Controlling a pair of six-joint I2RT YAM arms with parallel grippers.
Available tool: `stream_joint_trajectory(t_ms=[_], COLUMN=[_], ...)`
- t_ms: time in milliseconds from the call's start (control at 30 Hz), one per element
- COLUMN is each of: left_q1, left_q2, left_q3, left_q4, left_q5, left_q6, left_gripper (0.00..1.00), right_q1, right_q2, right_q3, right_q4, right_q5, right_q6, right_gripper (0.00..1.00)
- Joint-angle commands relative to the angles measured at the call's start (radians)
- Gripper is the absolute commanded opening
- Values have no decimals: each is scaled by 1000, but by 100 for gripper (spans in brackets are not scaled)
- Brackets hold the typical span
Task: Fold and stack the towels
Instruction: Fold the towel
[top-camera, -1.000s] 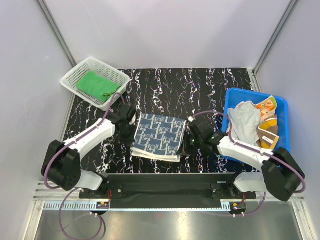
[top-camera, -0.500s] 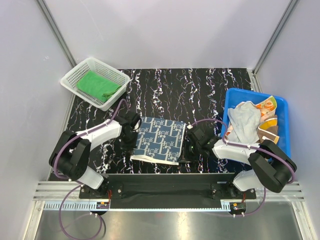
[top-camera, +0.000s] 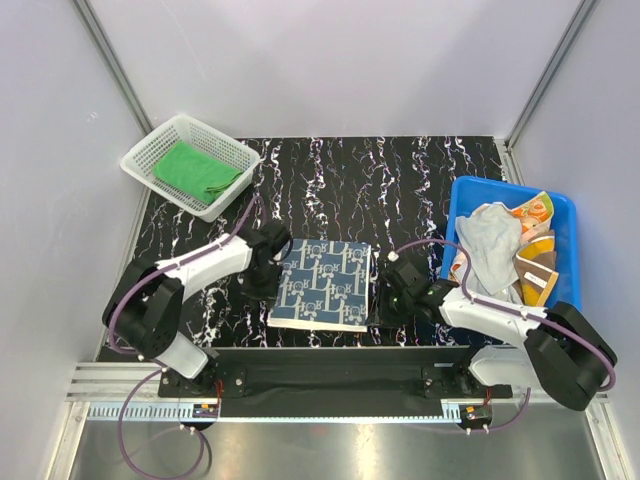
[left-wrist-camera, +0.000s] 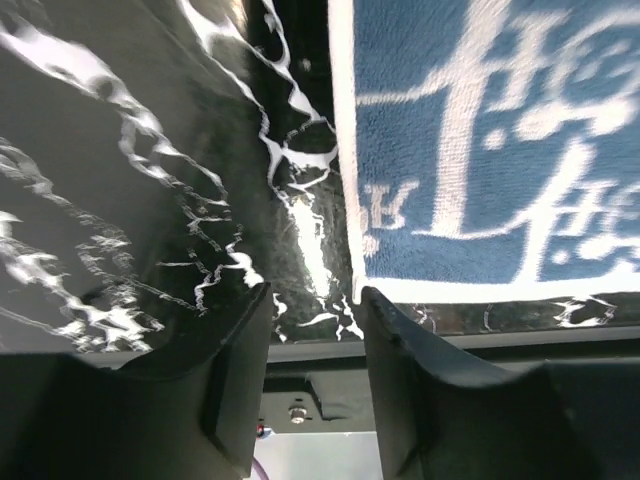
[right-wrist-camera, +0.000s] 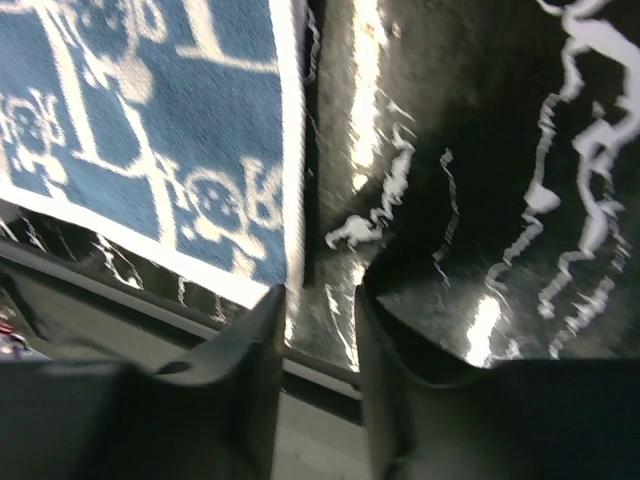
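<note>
Beside navy towel (top-camera: 323, 284), claws (left-wrist-camera: 315, 296) (right-wrist-camera: 320, 296) newly open.

My navy towel (top-camera: 324, 284) carries a pale letter-like pattern with a white border. My fingers (left-wrist-camera: 232, 385) are black. The table (top-camera: 400, 180) is black, veined with white like marble. The green towel (top-camera: 195, 171) is plain, its mesh basket (top-camera: 145, 150) white. The tub (top-camera: 468, 192) is blue, its cloth (top-camera: 490, 245) pale grey, its orange towel (top-camera: 537, 212) white-printed.

Top view overhead; wrist views close, low, sharing navy towel (top-camera: 323, 284)
</note>
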Motion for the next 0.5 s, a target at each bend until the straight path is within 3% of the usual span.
stream_joint_trajectory(t_ms=[0, 67, 167, 367, 467], left_q1=[4, 17, 79, 226, 235], left_q2=[-66, -52, 43, 268, 353], left_q3=[133, 249, 407, 559, 613], left_q4=[-49, -29, 21, 98, 100], left_q5=[-72, -80, 2, 229, 209], left_q6=[21, 96, 240, 467, 536], left_gripper=[48, 52, 57, 55, 54], right_q1=[6, 6, -26, -246, -308], right_q2=[-61, -68, -17, 300, 465], right_q3=[55, 127, 259, 576, 734], right_q4=[-116, -162, -181, -247, -316], right_q5=[64, 59, 19, -220, -289], right_q6=[-55, -95, -249, -595, -720], right_gripper=[42, 49, 51, 50, 50])
